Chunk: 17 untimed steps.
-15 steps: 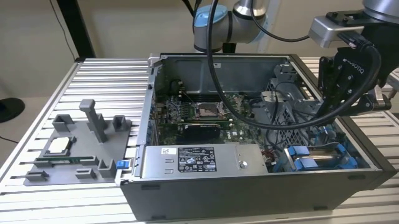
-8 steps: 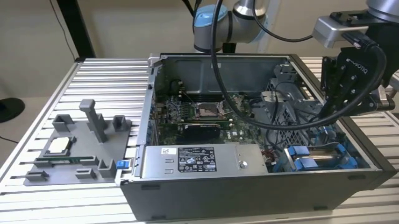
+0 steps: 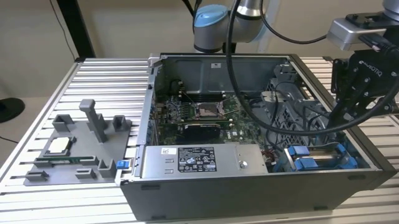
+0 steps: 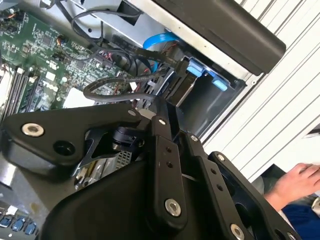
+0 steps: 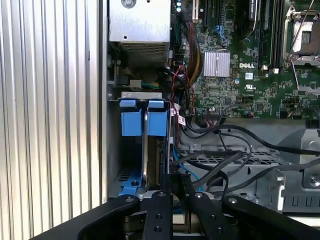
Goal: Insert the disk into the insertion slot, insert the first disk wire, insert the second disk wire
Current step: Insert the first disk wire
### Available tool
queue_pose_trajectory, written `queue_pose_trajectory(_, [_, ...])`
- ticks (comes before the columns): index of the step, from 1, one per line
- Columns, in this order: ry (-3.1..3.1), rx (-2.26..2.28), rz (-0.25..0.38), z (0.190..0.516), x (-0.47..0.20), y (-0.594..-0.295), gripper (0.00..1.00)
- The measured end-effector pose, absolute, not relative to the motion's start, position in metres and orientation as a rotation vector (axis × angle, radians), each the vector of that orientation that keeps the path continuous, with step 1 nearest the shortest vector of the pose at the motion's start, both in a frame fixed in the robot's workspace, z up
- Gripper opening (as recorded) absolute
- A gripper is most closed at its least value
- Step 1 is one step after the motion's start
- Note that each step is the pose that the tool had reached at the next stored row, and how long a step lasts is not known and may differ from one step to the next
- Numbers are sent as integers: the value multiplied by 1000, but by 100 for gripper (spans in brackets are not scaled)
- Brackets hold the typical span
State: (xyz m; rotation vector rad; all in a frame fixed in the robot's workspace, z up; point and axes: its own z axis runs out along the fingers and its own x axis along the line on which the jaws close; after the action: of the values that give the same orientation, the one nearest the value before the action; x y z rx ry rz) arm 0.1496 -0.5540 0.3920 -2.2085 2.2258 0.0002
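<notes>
A silver table of ribbed aluminium slats (image 3: 103,74) fills the foreground. Behind its far edge stands a plain beige wall (image 3: 131,25), evenly lit. A black upright post (image 3: 76,28) rises at the table's far corner on the exterior view's left. Beyond that side edge, a dark round base (image 3: 9,110) rests on the pale floor (image 3: 16,126).

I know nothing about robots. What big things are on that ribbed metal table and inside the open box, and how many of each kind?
Open computer case: 1
Grey power supply box: 1
Green circuit board: 1
Grey parts holder: 1
Robot arm: 1
Total: 5
</notes>
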Motion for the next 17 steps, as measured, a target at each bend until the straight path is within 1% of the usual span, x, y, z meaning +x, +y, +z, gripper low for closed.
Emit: queue_pose_trajectory(17, [2228,-2207,3,392,160,-561,0])
